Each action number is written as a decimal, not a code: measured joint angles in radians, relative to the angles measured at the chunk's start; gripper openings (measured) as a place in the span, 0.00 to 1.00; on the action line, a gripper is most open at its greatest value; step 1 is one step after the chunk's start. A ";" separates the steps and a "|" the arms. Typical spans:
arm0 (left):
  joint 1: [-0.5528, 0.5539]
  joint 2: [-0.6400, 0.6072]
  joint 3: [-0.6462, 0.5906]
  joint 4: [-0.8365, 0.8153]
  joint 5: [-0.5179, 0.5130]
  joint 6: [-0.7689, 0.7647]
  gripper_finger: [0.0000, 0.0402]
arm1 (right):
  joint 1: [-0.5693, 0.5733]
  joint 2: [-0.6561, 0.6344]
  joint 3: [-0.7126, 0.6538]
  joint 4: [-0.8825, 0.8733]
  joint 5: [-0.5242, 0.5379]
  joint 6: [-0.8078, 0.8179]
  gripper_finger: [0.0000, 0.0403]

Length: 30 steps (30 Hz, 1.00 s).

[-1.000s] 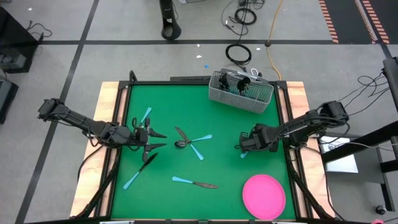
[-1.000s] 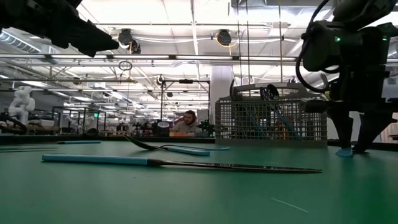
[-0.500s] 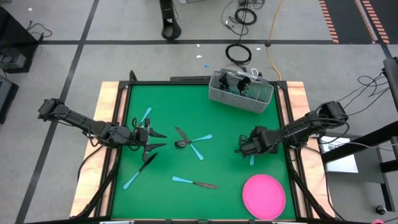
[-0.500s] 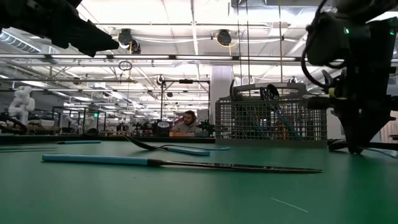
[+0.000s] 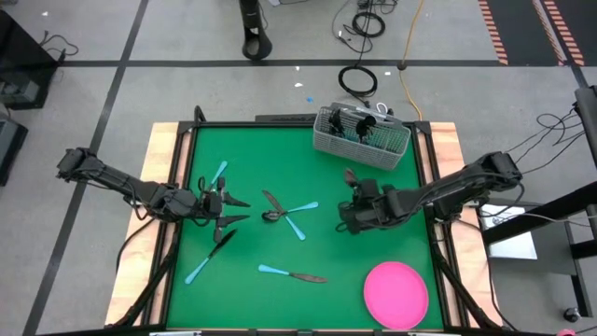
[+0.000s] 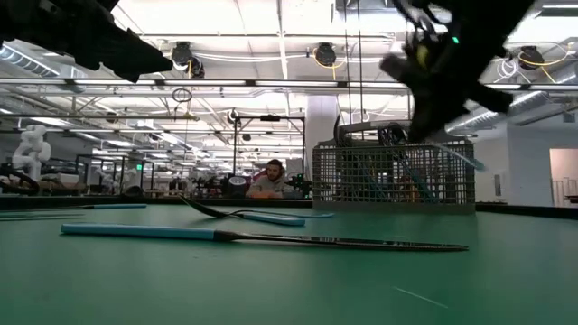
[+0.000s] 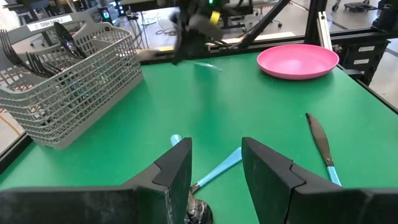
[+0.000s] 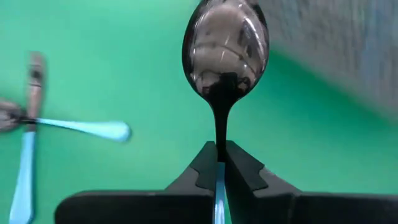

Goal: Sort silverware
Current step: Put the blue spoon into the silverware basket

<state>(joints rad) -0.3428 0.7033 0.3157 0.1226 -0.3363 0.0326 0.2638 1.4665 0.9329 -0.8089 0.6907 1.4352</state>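
My right gripper (image 5: 354, 194) hangs above the table's right middle, in front of the grey mesh caddy (image 5: 362, 136), shut on a spoon (image 8: 225, 46) with a dark bowl and a light blue handle. My left gripper (image 7: 214, 168) is open above the table's left part, touching nothing. Flat on the green mat lie a crossed spoon and knife (image 5: 283, 212), a knife (image 5: 295, 274) nearer the front, another knife (image 5: 207, 258) at the left and a fork (image 5: 217, 174). Several more pieces stand in the caddy. My right gripper pinches the spoon between its two fingers (image 8: 206, 167) where the dark neck (image 8: 220, 140) meets the blue handle. The bowl sticks out past the fingertips toward the table's far edge. The handle (image 6: 459, 157) slants down behind the fingers. The spoon is lifted clear of the mat.
A pink round plate (image 5: 395, 293) sits at the table's near right corner. The caddy stands at the far edge, right of centre. Wooden borders (image 5: 159, 187) run along both table sides. Bare green mat (image 5: 326, 243) lies between the plate and the crossed pieces.
My right gripper has risen from the mat and moved toward the table's left, tipping as it went. The spoon, whose blue handle end was down at the mat, is now lifted clear with its bowl pointing toward the caddy.
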 joint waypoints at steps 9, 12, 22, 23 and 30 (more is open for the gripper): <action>0.000 0.000 0.000 0.006 0.000 0.000 0.36 | -0.046 -0.002 0.172 -0.001 0.408 -0.597 0.00; 0.000 0.000 0.000 0.010 0.000 0.000 0.36 | -0.095 -0.009 0.173 -0.010 0.484 -0.670 0.00; 0.000 0.000 0.000 0.011 0.000 0.000 0.36 | -0.296 -0.147 0.167 -0.025 0.345 -0.946 0.00; 0.000 0.000 0.000 0.011 0.000 0.001 0.36 | -0.318 -0.169 0.167 -0.023 0.313 -0.986 0.00; 0.000 0.000 0.000 0.011 0.000 0.001 0.36 | -0.440 -0.301 0.166 0.232 -0.031 -1.369 0.00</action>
<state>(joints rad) -0.3424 0.7029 0.3157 0.1337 -0.3367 0.0341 -0.1762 1.1658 1.0985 -0.5769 0.6594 0.0666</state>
